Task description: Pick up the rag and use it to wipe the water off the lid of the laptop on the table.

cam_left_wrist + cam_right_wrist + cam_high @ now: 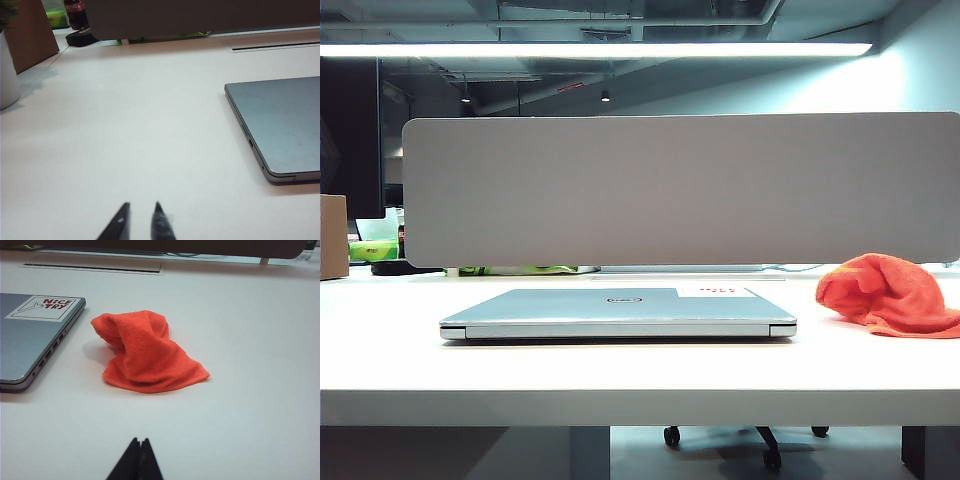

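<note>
The silver-grey laptop lies closed in the middle of the white table. Its lid carries a dark oval logo and a white sticker with red letters; I cannot make out water on it. The orange-red rag lies crumpled on the table just right of the laptop, also showing as the rag at the right of the exterior view. My right gripper is shut and empty, short of the rag. My left gripper hovers over bare table left of the laptop, fingers slightly apart, holding nothing. Neither gripper shows in the exterior view.
A wide grey divider panel stands behind the laptop. A cardboard box sits at the far left, with a white pot and a cola bottle near it. A cable slot runs along the back of the table.
</note>
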Tool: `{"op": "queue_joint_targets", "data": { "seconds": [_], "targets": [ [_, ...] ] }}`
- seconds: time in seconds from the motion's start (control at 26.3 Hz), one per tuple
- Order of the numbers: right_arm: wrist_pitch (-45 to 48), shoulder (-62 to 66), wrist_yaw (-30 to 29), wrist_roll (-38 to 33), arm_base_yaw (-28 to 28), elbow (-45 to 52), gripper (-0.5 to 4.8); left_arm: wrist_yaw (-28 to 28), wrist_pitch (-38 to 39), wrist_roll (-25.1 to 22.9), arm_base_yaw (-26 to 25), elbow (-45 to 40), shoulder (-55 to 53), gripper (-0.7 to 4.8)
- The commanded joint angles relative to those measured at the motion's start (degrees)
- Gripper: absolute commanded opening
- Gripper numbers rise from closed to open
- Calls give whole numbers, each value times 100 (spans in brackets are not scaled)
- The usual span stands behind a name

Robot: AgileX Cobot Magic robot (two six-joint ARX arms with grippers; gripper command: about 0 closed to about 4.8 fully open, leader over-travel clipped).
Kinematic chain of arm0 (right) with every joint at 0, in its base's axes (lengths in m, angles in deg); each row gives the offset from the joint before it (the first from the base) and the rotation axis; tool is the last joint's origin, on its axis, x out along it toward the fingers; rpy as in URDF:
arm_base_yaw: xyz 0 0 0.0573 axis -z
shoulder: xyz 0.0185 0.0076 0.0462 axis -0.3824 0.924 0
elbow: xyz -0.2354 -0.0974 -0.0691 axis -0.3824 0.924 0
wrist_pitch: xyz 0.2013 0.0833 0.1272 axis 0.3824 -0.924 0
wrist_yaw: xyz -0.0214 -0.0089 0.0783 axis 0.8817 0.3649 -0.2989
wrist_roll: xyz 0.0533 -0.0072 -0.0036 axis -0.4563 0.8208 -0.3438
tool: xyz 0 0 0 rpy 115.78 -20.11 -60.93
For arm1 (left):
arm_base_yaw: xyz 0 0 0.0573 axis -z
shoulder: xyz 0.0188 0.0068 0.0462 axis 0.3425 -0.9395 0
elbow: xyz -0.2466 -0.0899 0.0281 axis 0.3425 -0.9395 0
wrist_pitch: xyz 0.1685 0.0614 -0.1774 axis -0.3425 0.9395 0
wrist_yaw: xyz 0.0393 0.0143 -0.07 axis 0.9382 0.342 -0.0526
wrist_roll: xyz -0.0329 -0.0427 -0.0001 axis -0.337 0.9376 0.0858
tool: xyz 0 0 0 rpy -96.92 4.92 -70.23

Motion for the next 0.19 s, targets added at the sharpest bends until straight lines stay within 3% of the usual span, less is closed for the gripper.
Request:
{"op": "queue_joint_targets", "data": {
  "seconds": [0.04,0.19],
  "targets": [
    [26,-4,15,31,-2,20,4,-24,-70,-17,7,15,0,54],
    [26,-4,15,31,-2,20,4,-24,-70,-17,7,15,0,54]
  ]
}}
